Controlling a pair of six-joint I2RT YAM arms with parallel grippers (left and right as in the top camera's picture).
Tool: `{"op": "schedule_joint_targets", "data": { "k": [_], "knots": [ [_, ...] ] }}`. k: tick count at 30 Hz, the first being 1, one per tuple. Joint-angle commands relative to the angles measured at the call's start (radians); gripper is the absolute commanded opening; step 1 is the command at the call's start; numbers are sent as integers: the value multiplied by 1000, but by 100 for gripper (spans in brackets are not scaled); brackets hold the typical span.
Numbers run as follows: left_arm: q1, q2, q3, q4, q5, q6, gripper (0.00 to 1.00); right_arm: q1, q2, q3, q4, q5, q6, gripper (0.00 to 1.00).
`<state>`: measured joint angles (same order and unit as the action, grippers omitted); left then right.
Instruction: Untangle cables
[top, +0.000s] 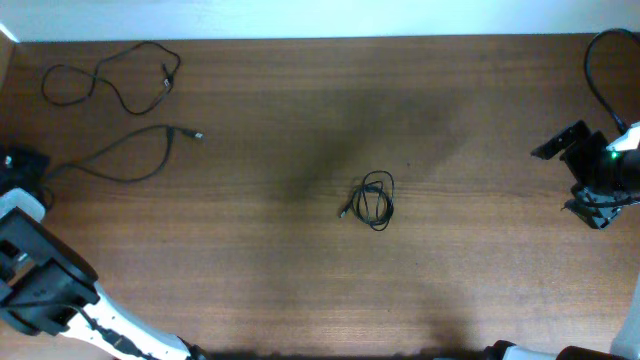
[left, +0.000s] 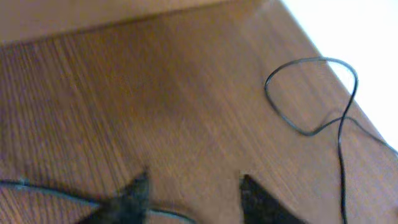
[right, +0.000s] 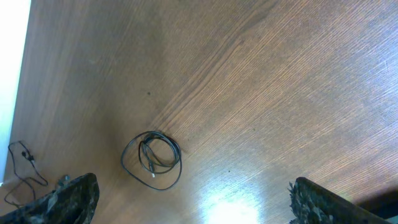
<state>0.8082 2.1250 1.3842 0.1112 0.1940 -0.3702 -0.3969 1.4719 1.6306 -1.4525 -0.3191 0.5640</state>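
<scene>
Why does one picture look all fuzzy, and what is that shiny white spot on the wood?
Left wrist view: everything is soft, so the looped cable and the left claw look smeared. Right wrist view: sharper, but light bounces off the table in a white patch near the coiled cable. Overhead view: clear, with a faint dark shadow across the middle.

I see the whole table (top: 300, 100) from straight above. My right wrist camera, tilted and fairly high, shares the coiled cable (right: 149, 155) with it; my left one sits low, near the looped cable (left: 339, 149)
</scene>
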Motion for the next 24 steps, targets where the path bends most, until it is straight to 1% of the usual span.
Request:
{"op": "schedule_joint_targets", "data": {
  "k": [1,3,4,7,10,11,15,16,17,18,19,20,21,24],
  "knots": [
    [15,-10,78,-6,147,27,57,-2,1,-5,2,-9,-10,99],
    [14,-16,132,-29,249,27,58,-2,1,-5,2,-9,-10,99],
    [10,-23,177,-66,294,27,58,-2,1,-5,4,-8,-11,99],
    [-28,-48,280,-204,307,24,57,-2,1,-5,5,-8,-11,99],
    [-101,-87,310,-248,307,24,63,-2,1,-5,5,-8,-11,99],
    [-160,-107,310,-266,307,25,65,-2,1,-5,4,-9,-18,99],
    [-312,-119,310,-353,307,24,71,27,1,-5,7,-8,-97,98],
    [-375,-118,309,-410,307,24,75,45,1,-5,13,-8,-122,98],
    [-404,-116,309,-441,307,24,80,61,1,-6,20,-8,-138,99],
    [-459,-113,309,-494,306,25,86,78,1,-10,30,-7,-147,99],
    [-499,-110,309,-534,302,25,90,99,1,-14,41,0,-146,99],
    [-583,-101,309,-606,288,25,94,142,1,-31,67,19,-146,99],
    [-624,-96,309,-636,288,25,98,166,1,-46,84,31,-145,99],
    [-763,-82,309,-744,286,29,99,211,1,-95,124,43,-145,99]
  ]
}}
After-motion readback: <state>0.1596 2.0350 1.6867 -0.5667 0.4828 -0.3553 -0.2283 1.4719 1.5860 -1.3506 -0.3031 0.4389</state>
